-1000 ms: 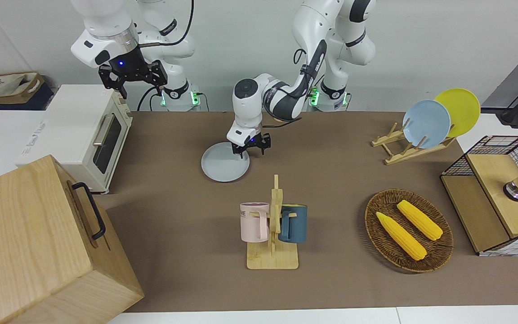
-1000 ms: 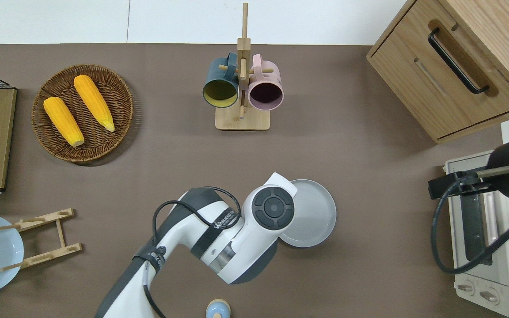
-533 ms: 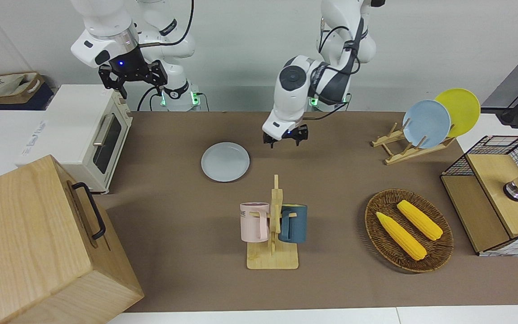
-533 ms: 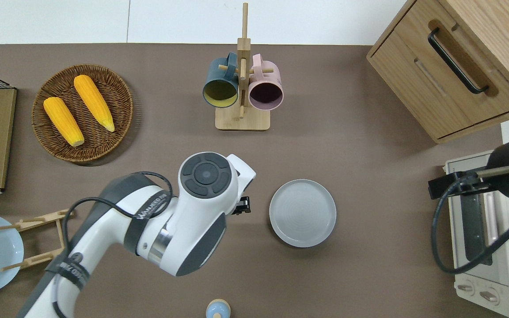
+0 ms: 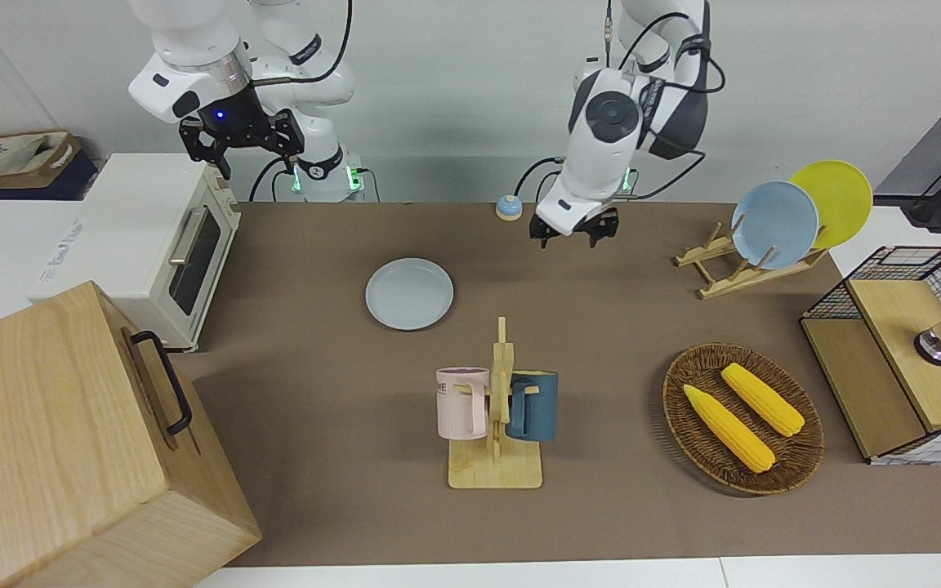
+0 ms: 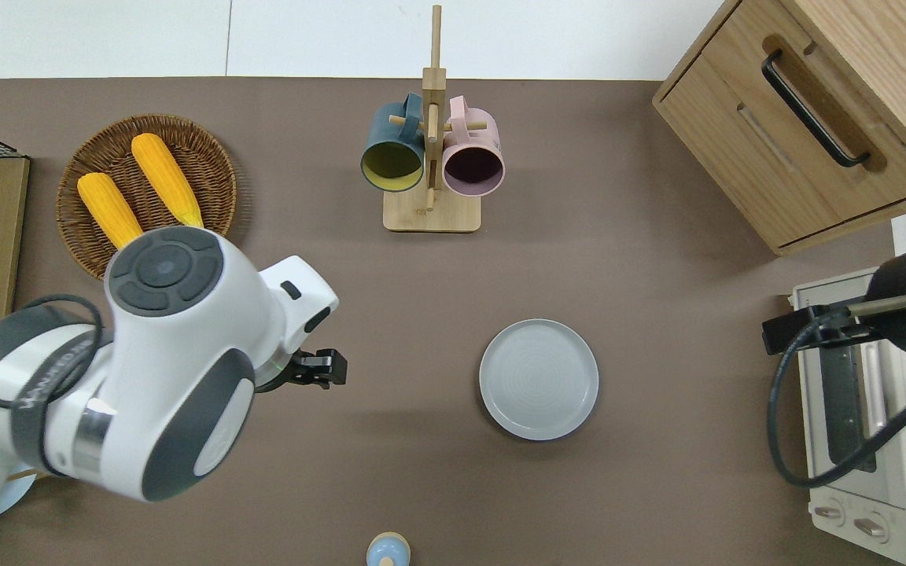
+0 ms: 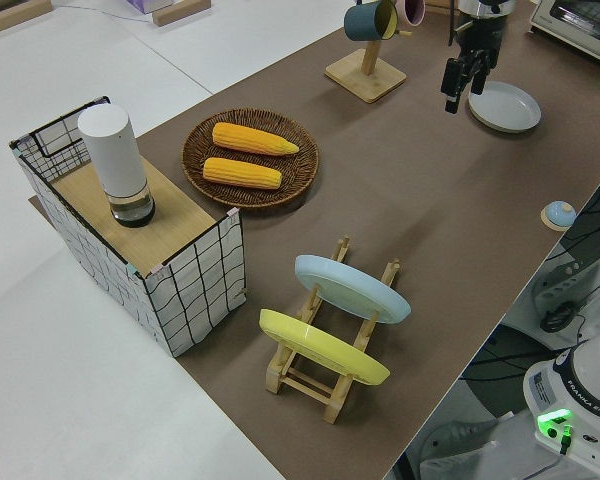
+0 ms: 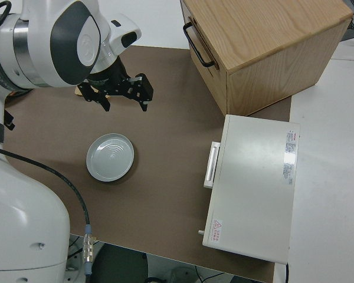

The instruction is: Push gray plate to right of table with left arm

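The gray plate [image 5: 409, 294] lies flat on the brown table [image 5: 601, 327], about mid-table and nearer to the robots than the mug rack. It also shows in the overhead view [image 6: 539, 379], the left side view [image 7: 505, 106] and the right side view [image 8: 110, 156]. My left gripper [image 5: 573, 233] is open and empty, raised in the air. In the overhead view the left gripper [image 6: 321, 369] is over bare table, well apart from the plate, toward the left arm's end. The right arm is parked with its gripper [image 5: 258, 159] open.
A mug rack [image 5: 497, 416] with a pink and a blue mug stands farther from the robots than the plate. A toaster oven [image 5: 152, 237] and a wooden cabinet [image 5: 70, 441] fill the right arm's end. A corn basket [image 5: 742, 418], a plate rack [image 5: 752, 261] and a small blue knob [image 5: 508, 207] are also there.
My left gripper has lifted away from the gray plate's edge and swung up toward the left arm's end of the table. The plate has stayed in place.
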You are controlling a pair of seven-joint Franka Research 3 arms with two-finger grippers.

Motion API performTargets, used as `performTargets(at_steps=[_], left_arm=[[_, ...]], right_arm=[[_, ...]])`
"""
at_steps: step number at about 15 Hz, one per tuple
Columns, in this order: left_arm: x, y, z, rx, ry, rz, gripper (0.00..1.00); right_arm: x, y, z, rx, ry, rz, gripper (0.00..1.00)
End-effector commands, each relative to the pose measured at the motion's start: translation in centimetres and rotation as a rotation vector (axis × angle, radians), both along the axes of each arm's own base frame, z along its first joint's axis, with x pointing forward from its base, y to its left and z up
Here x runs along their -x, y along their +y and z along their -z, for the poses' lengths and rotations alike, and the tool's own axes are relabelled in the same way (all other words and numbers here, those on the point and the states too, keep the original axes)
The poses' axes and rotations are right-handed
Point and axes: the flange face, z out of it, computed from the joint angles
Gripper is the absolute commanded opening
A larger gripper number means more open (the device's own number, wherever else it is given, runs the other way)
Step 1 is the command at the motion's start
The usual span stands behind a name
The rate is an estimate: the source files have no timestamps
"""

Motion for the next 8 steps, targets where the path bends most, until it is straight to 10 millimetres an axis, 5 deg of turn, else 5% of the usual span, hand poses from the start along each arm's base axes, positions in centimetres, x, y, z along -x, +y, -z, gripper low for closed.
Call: performTargets(at_steps=[1,8], left_arm=[[0.7,5.3,-3.4,0.039,0.002,0.035,0.99],[0.8,13.9,-8.0,0.091,-0.022,0.079,0.99]], right_arm=[[0.3,-0.1,-0.4,-0.002,0.004,0.014,0.983],[0.3,-0.2,-0.4,-0.002,0.004,0.015,0.983]])
